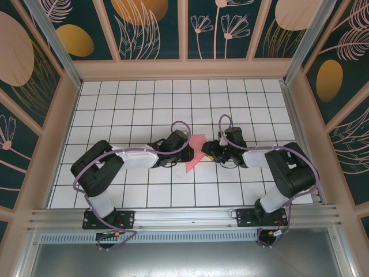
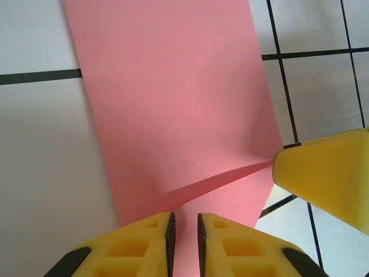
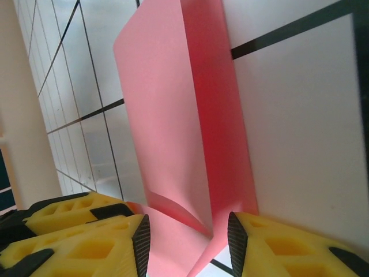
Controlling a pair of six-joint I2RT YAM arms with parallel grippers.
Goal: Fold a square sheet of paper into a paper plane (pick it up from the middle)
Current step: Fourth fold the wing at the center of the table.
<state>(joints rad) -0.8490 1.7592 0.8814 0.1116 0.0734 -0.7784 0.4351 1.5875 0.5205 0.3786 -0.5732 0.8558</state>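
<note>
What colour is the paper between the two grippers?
The sheet of paper is plain salmon pink, unmarked; clearest in the left wrist view.

From above, the square sheet of paper (image 1: 196, 151) is partly covered by the left gripper (image 1: 180, 151) and the right gripper (image 1: 209, 152), its creases too small to read. In the left wrist view it runs off the top edge; the left jaws are part open, not pinching it

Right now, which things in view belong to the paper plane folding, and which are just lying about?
In the job: salmon-pink, partly folded sheet of paper; left gripper, part open over it; right gripper, open around its fold.
Not in the job: white gridded tabletop; dark leaf-patterned wall panels.
</note>
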